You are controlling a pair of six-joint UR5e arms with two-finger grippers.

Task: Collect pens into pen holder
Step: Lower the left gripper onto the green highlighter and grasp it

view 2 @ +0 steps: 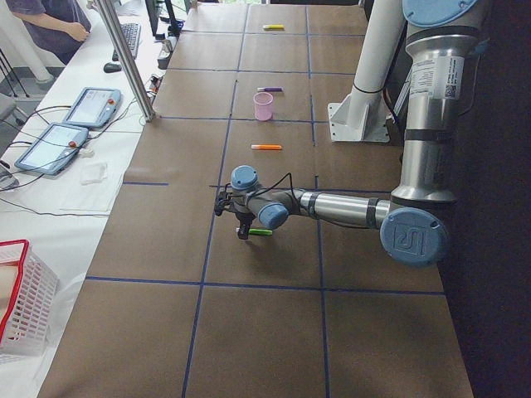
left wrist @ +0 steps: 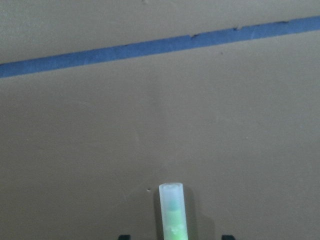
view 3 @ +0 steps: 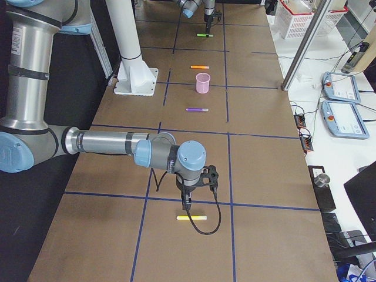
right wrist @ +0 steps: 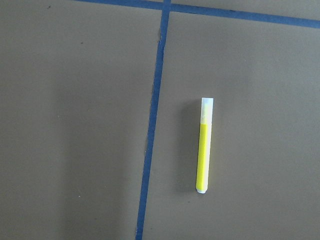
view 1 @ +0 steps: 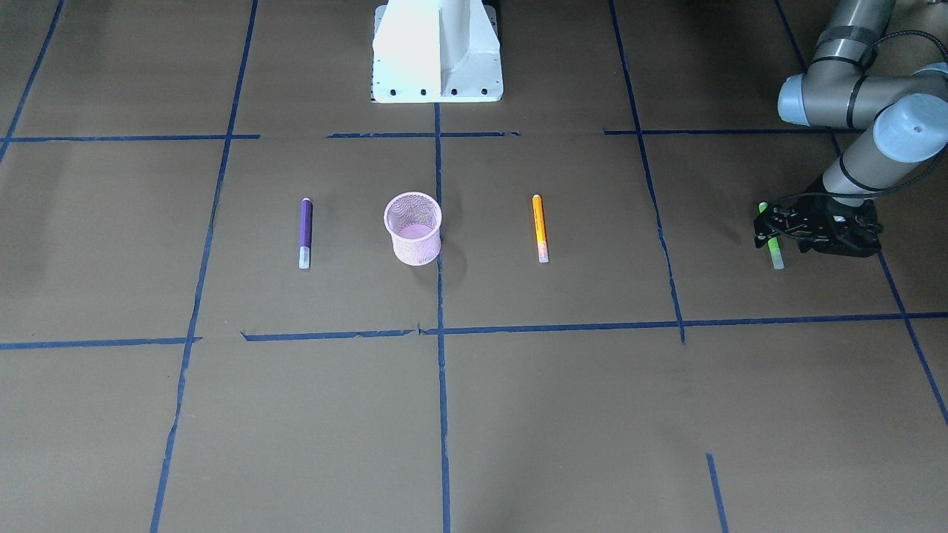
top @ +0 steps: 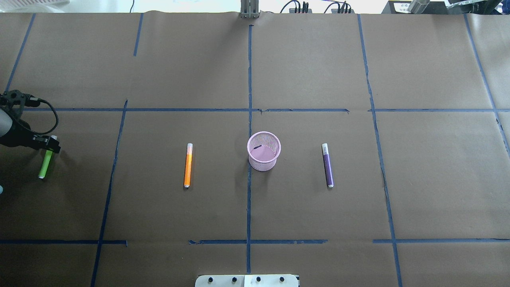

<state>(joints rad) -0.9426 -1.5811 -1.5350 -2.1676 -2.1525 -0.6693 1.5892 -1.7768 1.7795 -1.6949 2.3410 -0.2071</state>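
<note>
While pens [top: 188,165] flank it, holder [top: 263,152] upright (pink)

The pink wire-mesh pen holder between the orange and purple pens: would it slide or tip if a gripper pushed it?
The round pink wire-mesh pen holder is mostly open mesh, so probably light; it would likely slide on the brown paper. It narrows toward its base, so a push near the rim might tip it.

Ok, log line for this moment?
left gripper closing on slim bright-green pen | right gripper above yellow pen | round pink wire-mesh holder: no pens
</note>
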